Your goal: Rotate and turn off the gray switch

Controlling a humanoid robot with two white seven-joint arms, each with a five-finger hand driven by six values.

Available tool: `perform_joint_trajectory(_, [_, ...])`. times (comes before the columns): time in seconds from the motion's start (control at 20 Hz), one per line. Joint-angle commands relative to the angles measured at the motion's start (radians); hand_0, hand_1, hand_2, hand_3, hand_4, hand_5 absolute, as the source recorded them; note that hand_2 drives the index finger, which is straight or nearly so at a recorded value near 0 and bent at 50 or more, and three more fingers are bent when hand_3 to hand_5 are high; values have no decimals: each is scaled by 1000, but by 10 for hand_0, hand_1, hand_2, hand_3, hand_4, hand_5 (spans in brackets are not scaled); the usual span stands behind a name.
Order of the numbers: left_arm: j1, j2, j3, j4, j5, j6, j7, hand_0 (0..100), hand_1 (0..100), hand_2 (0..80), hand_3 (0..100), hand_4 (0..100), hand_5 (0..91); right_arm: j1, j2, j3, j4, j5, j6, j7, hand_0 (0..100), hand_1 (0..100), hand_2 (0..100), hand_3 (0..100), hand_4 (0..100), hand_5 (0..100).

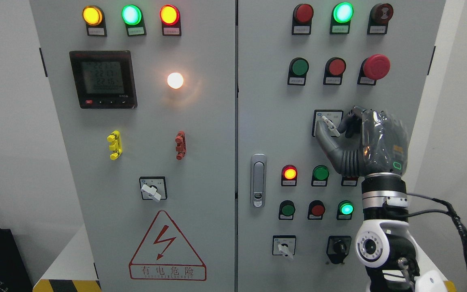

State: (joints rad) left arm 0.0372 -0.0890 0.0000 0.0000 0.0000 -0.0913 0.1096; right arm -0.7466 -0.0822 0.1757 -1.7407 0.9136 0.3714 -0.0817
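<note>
The gray switch [328, 123] is a pale rotary knob on a white-labelled plate on the right cabinet door [266, 121]. Its handle lies slanted, from upper left to lower right. My right hand [334, 127] comes up from the lower right and is closed around the knob. The thumb [323, 140] presses from below left, and the dark fingers [350, 121] curl in from the right. The right part of the plate is hidden behind the hand. The left arm does not show.
Similar pale rotary switches sit at the lower left door [151, 190] and lower right door [285, 248], beside a black one [339, 246]. A red mushroom button [375, 67], lit indicator lamps, push buttons, a door latch [258, 180] and a meter [103, 79] surround them.
</note>
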Motion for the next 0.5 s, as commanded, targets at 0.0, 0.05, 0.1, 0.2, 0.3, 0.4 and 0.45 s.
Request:
perform_joint_trajectory(0.0, [0,0,32,23,-8,-1,-1,120,389,0,0,0,0,-2,1,8,4,-2,0,0,452,373,714,862,663,786])
perform_joint_trajectory(0.05, [0,0,32,23,-8,1,1,120,389,0,0,0,0,0,1,10,4,-2,0,-1,457,372,714,862,664,786])
perform_joint_trajectory(0.1, [0,0,32,23,-8,1,-1,120,389,0,0,0,0,0,1,11,4,-2,0,-1,466,370,715,864,666,786])
perform_joint_trajectory(0.2, [0,0,32,23,-8,-1,-1,120,389,0,0,0,0,-2,1,11,4,-2,0,-1,474,368,716,867,670,789])
perform_joint_trajectory(0.3, [1,0,32,23,-8,1,1,120,389,0,0,0,0,-2,1,11,4,-2,0,-1,480,366,724,873,672,791])
perform_joint_trajectory(0.4, [0,0,32,23,-8,1,1,120,389,0,0,0,0,-2,1,11,6,-2,0,-1,489,364,730,877,674,794])
perform_joint_trajectory(0.45, [0,0,32,23,-8,1,-1,120,389,0,0,0,0,-2,1,11,6,-2,0,-1,490,364,732,878,674,795])
